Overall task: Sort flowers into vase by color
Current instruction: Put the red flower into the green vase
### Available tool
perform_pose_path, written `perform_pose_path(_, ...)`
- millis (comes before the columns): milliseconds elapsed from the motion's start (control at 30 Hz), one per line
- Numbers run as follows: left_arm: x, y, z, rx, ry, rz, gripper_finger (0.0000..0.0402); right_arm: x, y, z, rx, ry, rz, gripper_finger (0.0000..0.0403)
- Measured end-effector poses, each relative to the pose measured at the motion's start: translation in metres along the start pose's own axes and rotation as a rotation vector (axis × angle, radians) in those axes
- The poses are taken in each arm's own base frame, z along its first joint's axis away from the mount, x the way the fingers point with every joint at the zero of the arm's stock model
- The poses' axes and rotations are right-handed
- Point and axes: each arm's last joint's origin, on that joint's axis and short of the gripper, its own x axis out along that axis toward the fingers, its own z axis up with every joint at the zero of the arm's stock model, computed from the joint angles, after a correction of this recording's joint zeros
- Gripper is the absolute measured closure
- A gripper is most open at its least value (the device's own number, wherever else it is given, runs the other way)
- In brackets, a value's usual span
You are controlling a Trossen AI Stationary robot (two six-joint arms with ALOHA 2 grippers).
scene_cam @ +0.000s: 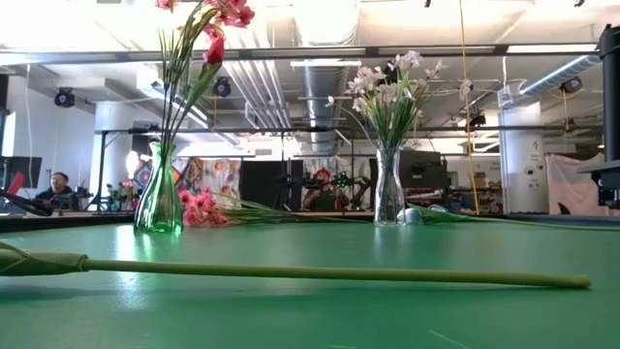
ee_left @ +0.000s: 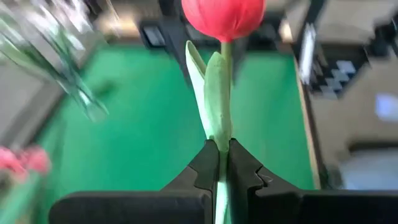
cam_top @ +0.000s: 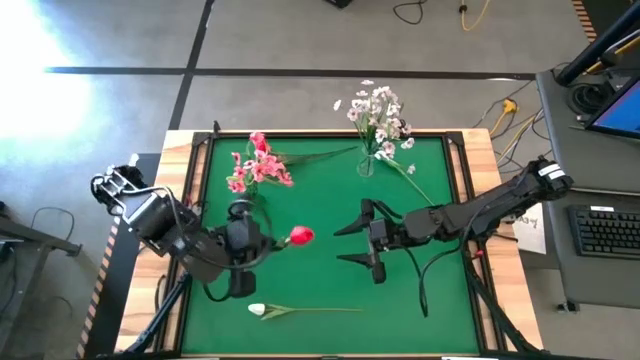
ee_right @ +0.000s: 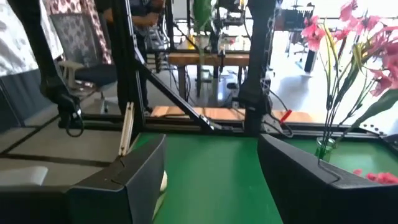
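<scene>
left gripper (ee_left: pixel 222 163): clamped on the stem of the red tulip (cam_top: pixel 301 237), just below its leaves; sits left of table centre, bud pointing toward the middle
right gripper (cam_top: pixel 360 243): fingers wide apart, nothing between them; right of centre, open end facing the tulip, clear gap between them
green vase (scene_cam: pixel 159 199): back left of the green mat (cam_top: pixel 420 310), holds pink flowers (scene_cam: pixel 225 14) plus 1 red bloom
loose pink blossoms (cam_top: pixel 240 180): lying flat on the mat just beside the green vase
clear vase (scene_cam: pixel 389 192): back right, holds white small-blossom sprays (cam_top: pixel 378 115)
white bud (cam_top: pixel 258 311): lying flat near the front edge, left of centre, long stem running right
1 more white flower (cam_top: pixel 410 172): lying on the mat just beside the clear vase
</scene>
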Motion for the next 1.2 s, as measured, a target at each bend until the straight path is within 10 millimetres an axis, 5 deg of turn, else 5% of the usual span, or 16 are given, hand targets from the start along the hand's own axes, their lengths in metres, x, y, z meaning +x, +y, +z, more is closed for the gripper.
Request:
perform_pose_path(167,0.001,0.0,0.006,-0.078,0.245,-0.057,0.0401,-0.002,0.0,0.002,0.0,-0.004,0.0,0.0158)
perform_pose_path(433,0.009,-0.014,0.023,-0.11,0.344,-0.166,0.0401,-0.005,-0.001,0.002,0.001,0.016,0.0,0.0155)
perform_pose_path(633,0.021,-0.008,0.011,-0.159,0.506,-0.213,0.0401,-0.006,-0.001,-0.002,-0.016,0.072,-0.001,0.0149)
perform_pose_path(833,0.034,-0.01,0.002,-0.373,0.865,-0.482,0.0401,-0.006,-0.001,-0.006,-0.047,0.109,0.02,0.0148)
perform_pose_path(1200,0.036,-0.005,0.001,-0.514,0.92,-0.431,0.0401,-0.01,0.002,-0.007,-0.076,0.147,0.135,0.0142)
